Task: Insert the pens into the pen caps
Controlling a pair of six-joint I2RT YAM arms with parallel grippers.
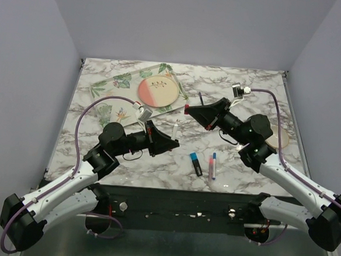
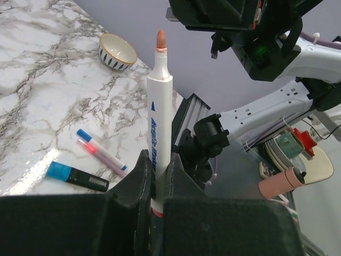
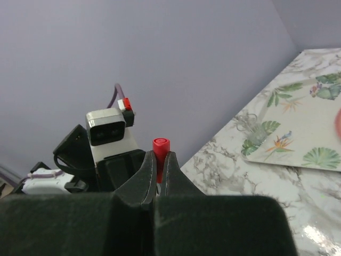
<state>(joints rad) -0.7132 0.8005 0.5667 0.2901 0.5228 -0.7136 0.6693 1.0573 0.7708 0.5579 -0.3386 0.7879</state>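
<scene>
A plate (image 1: 158, 92) sits on a mat (image 1: 112, 87) far left on my table (image 1: 167, 170); near the front, a marker (image 1: 196, 164) lies left of two pens (image 1: 213, 164).

Dark marker (image 1: 196, 164) near pink-and-white pen (image 1: 211, 167)

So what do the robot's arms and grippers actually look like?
The left arm and right arm match: white lower shells, black joints. The left gripper and right gripper are black wedges. A purple cable runs to a grey camera box on each wrist.

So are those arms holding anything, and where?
The left jaws clamp the white red-tipped pen near its back end; the right jaws clamp the red cap by one end.
</scene>
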